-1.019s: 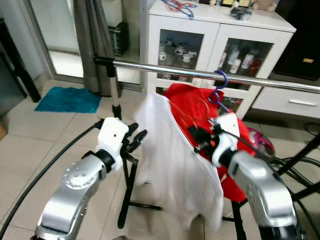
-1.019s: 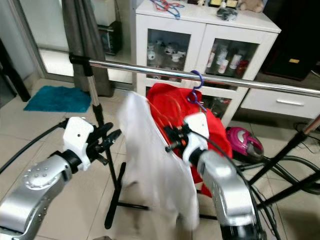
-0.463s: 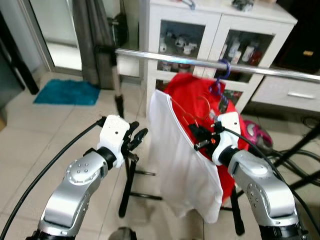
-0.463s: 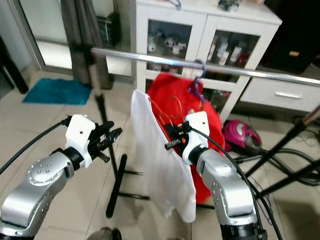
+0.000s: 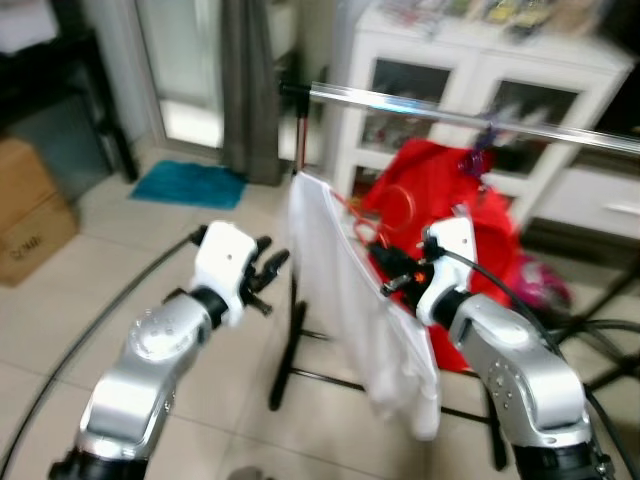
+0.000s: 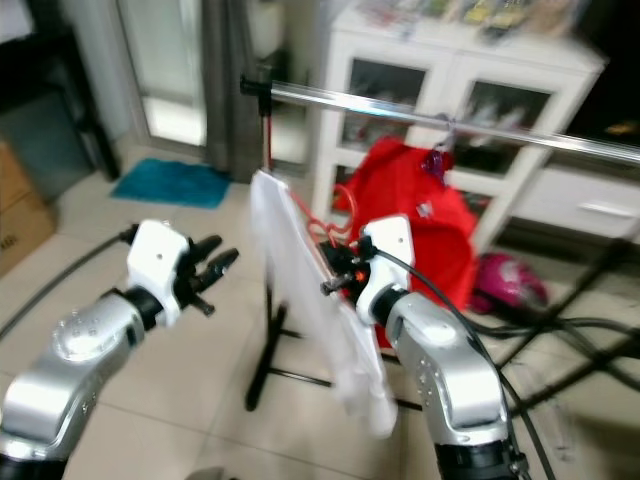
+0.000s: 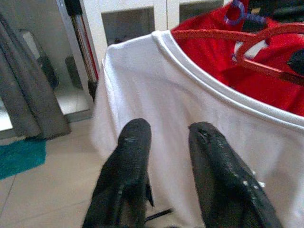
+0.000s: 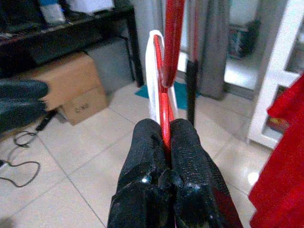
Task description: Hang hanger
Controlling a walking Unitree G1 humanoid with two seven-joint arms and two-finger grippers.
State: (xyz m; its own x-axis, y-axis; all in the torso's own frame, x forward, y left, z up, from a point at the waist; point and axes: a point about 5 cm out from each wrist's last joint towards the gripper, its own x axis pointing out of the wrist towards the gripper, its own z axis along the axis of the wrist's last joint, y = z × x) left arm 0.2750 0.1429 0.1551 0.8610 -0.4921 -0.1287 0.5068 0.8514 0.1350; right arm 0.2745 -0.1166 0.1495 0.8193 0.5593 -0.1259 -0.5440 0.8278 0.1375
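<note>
**Hanger with white shirt held below the rail**

Right gripper (image 5: 385,281) sits near frame centre in the left eye view, fingers pressed together on the red hanger (image 8: 164,102). The right wrist view confirms it: both black fingertips (image 8: 145,142) squeeze the thin red bar with no gap visible. A white shirt (image 5: 345,290) hangs on that hanger, draping down toward 6 o'clock from the gripper (its collar edge shows clearly in the left wrist view).

The hanger's hook (image 5: 395,205) lies at about 12 o'clock from the right gripper, below the chrome rail (image 5: 450,115) and apart from it. The rail crosses the upper frame, from 11 o'clock toward 3 o'clock.

A red garment (image 5: 450,210) already hangs from the rail on a purple hook (image 5: 487,135), just behind the white shirt, at roughly 1 o'clock from the right gripper.

Left gripper (image 5: 268,268) hovers at 9 o'clock from the white shirt, near it but not touching. Its fingers (image 7: 130,156) stand apart with nothing between them.

Background: white cabinet (image 5: 520,80) at 1 o'clock, teal mat (image 5: 188,184) at 10 o'clock, cardboard box (image 5: 28,215) at 9 o'clock on the tiled floor (image 5: 60,320). Head views are somewhat blurred.
</note>
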